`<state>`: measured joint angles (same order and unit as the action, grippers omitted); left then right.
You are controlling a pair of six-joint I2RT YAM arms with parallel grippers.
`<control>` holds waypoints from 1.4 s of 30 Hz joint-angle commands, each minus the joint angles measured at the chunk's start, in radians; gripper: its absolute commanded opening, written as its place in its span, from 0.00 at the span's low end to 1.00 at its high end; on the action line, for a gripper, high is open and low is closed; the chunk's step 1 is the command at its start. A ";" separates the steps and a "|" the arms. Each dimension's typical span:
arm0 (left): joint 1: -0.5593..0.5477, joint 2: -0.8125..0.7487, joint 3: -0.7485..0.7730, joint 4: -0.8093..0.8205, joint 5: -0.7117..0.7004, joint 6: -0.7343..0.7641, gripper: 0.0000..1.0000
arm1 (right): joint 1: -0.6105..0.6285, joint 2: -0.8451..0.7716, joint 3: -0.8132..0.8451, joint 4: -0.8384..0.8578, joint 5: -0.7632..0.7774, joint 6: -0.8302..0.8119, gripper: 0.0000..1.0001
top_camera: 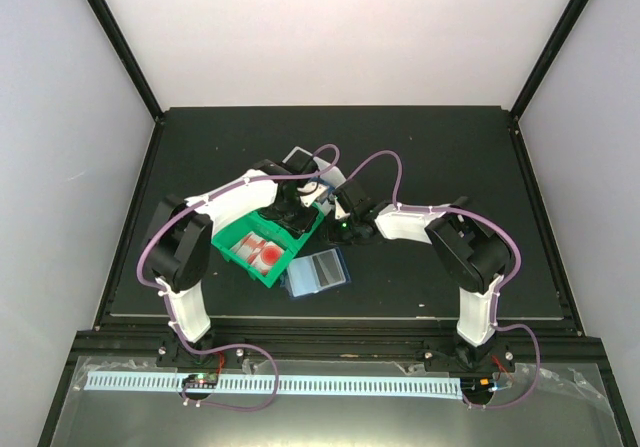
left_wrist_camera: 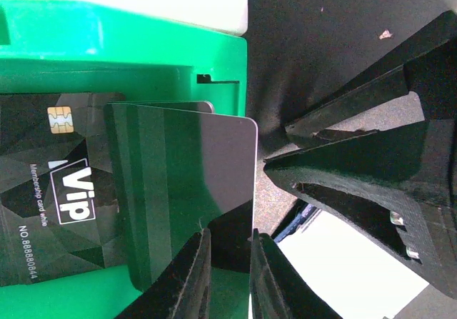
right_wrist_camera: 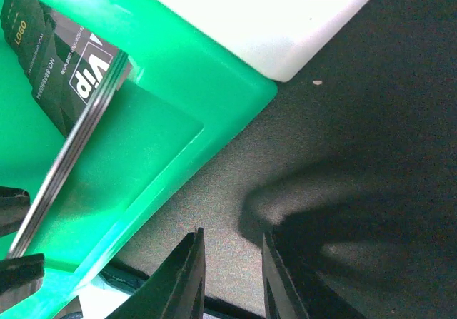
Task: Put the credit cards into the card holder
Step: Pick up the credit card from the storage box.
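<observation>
Several glossy black cards [left_wrist_camera: 64,190] in smooth green plastic bin [left_wrist_camera: 143,55], some pinched in left hand [left_wrist_camera: 230,246], right hand [right_wrist_camera: 232,242] narrowly parted

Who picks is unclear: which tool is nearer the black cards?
Left. Left tool is at the cards inside the bin; right tool is outside it, over the mat.

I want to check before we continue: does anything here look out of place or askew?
Only one thing: a small stack of black cards stands tilted above the VIP card in the green bin, because the left gripper pinches its edge. Nothing looks spilled or damaged.
</observation>
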<state>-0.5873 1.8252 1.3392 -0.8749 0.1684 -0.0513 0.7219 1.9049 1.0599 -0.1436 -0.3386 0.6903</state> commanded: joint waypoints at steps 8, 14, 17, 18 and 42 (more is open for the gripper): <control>0.008 -0.028 -0.010 -0.023 0.023 0.009 0.09 | -0.006 0.016 0.004 0.014 -0.008 0.003 0.25; 0.017 -0.048 -0.002 -0.035 0.009 0.008 0.05 | -0.006 0.010 0.004 0.016 -0.009 0.003 0.25; 0.026 -0.059 0.000 -0.042 0.000 0.008 0.04 | -0.006 0.007 0.003 0.019 -0.011 0.004 0.25; 0.031 -0.064 0.000 -0.045 -0.004 0.008 0.04 | -0.006 0.005 0.004 0.022 -0.013 0.005 0.25; 0.047 -0.043 -0.017 -0.049 0.081 0.005 0.06 | -0.006 0.010 0.009 0.027 -0.019 0.008 0.25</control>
<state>-0.5488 1.7752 1.3304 -0.8928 0.2111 -0.0517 0.7219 1.9083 1.0599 -0.1341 -0.3462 0.6907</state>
